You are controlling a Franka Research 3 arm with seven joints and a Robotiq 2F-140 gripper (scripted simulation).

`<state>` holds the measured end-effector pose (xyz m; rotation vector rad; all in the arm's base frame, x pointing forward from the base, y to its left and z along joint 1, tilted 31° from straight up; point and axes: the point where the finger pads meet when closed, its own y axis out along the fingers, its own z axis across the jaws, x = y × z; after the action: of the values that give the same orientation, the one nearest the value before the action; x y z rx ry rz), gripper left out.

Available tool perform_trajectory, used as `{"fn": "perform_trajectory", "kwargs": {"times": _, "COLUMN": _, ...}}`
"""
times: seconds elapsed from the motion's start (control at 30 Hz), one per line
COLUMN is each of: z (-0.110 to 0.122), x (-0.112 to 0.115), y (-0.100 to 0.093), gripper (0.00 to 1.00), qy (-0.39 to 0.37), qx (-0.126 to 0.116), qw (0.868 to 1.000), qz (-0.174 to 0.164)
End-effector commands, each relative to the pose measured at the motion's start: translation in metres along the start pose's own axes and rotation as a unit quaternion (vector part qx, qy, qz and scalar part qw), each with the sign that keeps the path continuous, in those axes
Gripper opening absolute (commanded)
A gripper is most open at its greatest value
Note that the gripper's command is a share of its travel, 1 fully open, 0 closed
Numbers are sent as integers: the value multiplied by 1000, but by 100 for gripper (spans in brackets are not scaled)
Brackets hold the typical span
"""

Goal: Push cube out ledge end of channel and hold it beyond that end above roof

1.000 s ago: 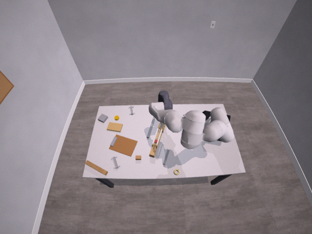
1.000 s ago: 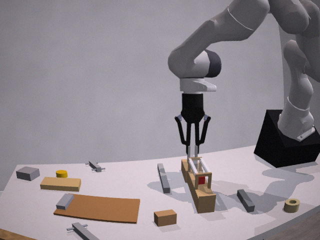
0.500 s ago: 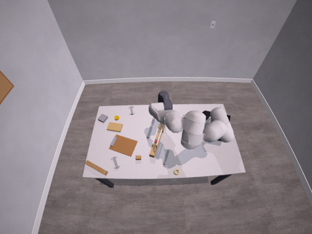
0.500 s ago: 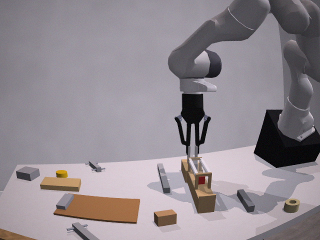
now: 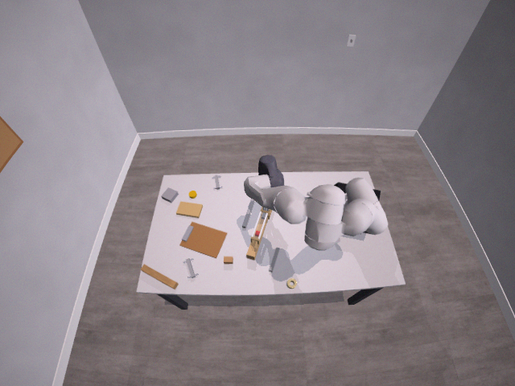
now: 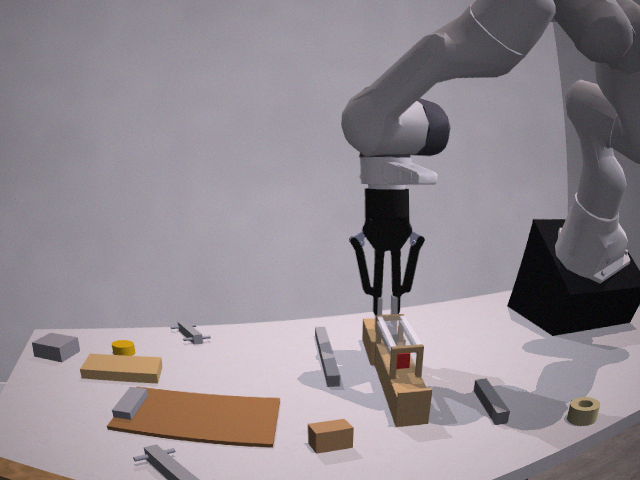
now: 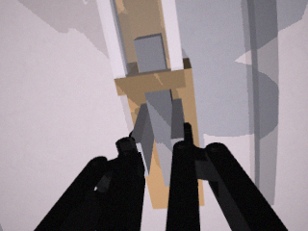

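Observation:
The red cube (image 5: 257,233) (image 6: 402,360) sits inside the channel, just behind the end frame nearest the exterior camera. The wooden channel (image 5: 251,252) (image 6: 413,406) (image 7: 130,87) has white roof rails (image 6: 410,333) and a ledge beyond that frame. My gripper (image 6: 386,305) (image 7: 164,115) is shut on a grey bar (image 7: 156,103), over the channel's far ledge and outside the far crosspiece. The bar runs under that crosspiece, and its front part shows between the rails. A gap remains between bar and cube in the top view. The bar's lower side is hidden.
Loose grey bars lie left (image 5: 248,215) (image 6: 326,356) and right (image 5: 274,260) (image 6: 491,400) of the channel. A small orange block (image 5: 228,260) (image 6: 330,436) lies off its near end, left. A brown board (image 5: 210,240) lies farther left; a ring (image 5: 287,283) is near the table's edge.

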<state>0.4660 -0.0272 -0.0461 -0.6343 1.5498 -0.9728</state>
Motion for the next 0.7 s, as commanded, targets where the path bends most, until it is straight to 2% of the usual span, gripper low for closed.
{"fn": "perform_trajectory", "kwargs": {"times": 0.0, "z": 1, "x": -4, "y": -2, "gripper": 0, "qy": 15, "qx": 1, "qw": 1000, "qz": -4}}
{"fn": "perform_trajectory", "kwargs": {"times": 0.23, "z": 1, "x": -15, "y": -2, "gripper": 0, "qy": 15, "qx": 1, "qw": 1000, "qz": -4}}
{"fn": "perform_trajectory", "kwargs": {"times": 0.67, "z": 1, "x": -17, "y": -2, "gripper": 0, "qy": 15, "qx": 1, "qw": 1000, "qz": -4}}
